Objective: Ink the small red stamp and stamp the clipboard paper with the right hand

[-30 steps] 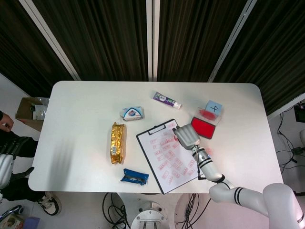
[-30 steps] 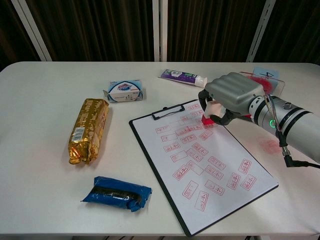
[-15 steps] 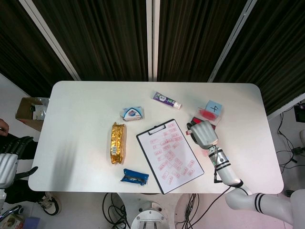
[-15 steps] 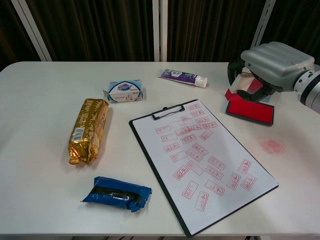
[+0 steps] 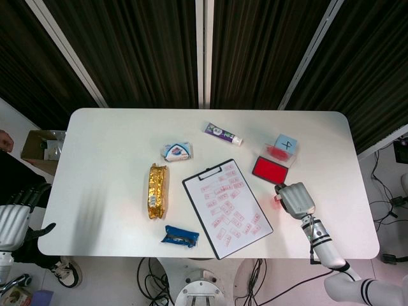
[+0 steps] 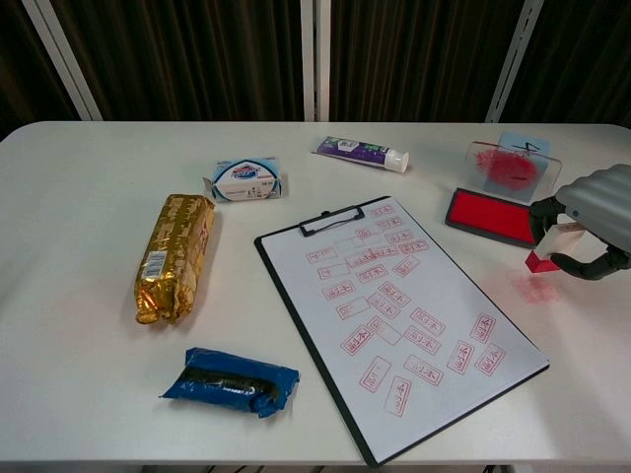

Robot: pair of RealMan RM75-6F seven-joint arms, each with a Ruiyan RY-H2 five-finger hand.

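Right hand (image 6: 589,222) is curled around the small red stamp (image 6: 545,259), fingers wrapped over it, red base pointing down. It sits at the table's right side, just past the clipboard's right edge and just in front of the ink pad (image 6: 492,217). In the chest view the stamp base is over or beside a red smudge (image 6: 533,287) on the table (image 5: 108,159); whether it touches the surface I can't tell.

Left hand (image 5: 14,221) hangs off the left table edge, fingers loosely apart, holding nothing.

Clipboard (image 6: 320,221) lies diagonally at centre-right. The paper (image 6: 434,325) is already full of red prints, scattered at various angles.

Judgement on the step: looks like the stamp is being parked or carried near the pad. For a good print, press the base flat into the pad, no tilt, then come down square on a free patch of paper, near the lower left margin or the right corner. Lift straight up to avoid smearing.

Count:
- one stamp
- one ink pad, with one clear lid (image 6: 509,168) standing behind it
- one clipboard
- one gold packet (image 6: 177,255)
- one blue packet (image 6: 240,379)
- one small white and blue pack (image 6: 244,178)
- one purple tube (image 6: 361,153)
- one blue card (image 5: 285,143)
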